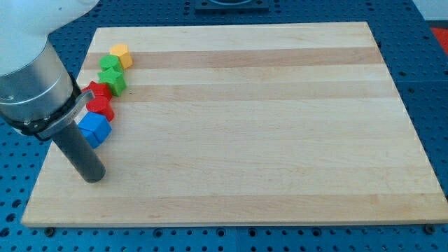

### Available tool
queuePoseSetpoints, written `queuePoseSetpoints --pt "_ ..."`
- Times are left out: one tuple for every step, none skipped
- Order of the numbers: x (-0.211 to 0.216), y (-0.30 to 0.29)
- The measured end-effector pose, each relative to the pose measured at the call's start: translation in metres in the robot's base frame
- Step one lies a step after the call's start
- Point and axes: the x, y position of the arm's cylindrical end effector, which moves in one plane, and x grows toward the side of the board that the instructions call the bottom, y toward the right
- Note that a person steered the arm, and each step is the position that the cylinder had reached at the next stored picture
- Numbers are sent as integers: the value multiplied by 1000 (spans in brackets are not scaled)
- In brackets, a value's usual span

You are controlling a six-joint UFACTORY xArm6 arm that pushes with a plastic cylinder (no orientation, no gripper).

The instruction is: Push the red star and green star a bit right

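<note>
Several blocks stand in a column near the board's left edge. From the top they are a yellow block (121, 54), a green block (109, 64), a green star (113, 81), a red star (97, 90), a second red block (102, 108) and two blue blocks (94, 129). They touch or nearly touch one another. My dark rod slants down from the arm at the view's left. My tip (93, 176) rests on the board just below the blue blocks, well below both stars and touching none of the blocks.
The wooden board (245, 126) lies on a blue perforated table. The arm's grey and white body (31, 77) covers the board's left edge next to the red blocks.
</note>
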Motion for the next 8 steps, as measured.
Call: queuePoseSetpoints --pt "16 4" --pt "41 -20" --pt "38 -71" --pt "26 -93" --pt "13 -92" --pt "-10 -89" --pt "-48 -90" --pt "-96 -90"
